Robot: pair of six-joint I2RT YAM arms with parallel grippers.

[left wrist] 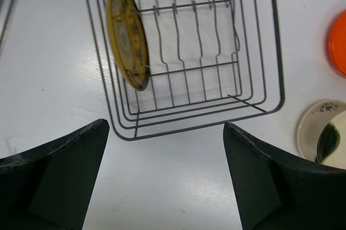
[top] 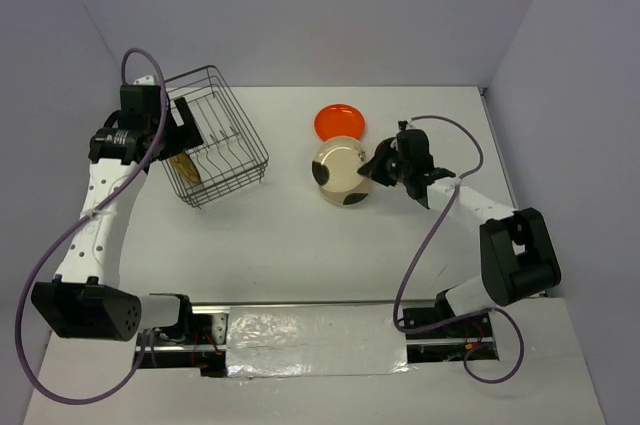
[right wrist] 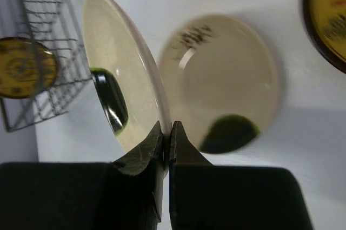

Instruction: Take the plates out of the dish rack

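Placement of the held cream plate (right wrist: 116, 62), clamped by its rim in the right gripper (right wrist: 166, 132), calls for levelling it onto the flat cream plate (right wrist: 227, 78) before opening. The left wrist view shows the left gripper (left wrist: 165, 132) spread and empty, below the dish rack (left wrist: 275, 78) with one patterned plate (left wrist: 128, 35) upright at upper left.

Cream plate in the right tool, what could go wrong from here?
1. The right tool pinches the held cream plate only at its rim, on edge; it might slip or swivel and fall onto the flat cream plate close by.
2. Lowering it could knock that plate or the dark-rimmed plate nearby.
3. The open left tool, reaching for the yellow patterned plate in the dish rack, might snag the thin wires and drag the rack.
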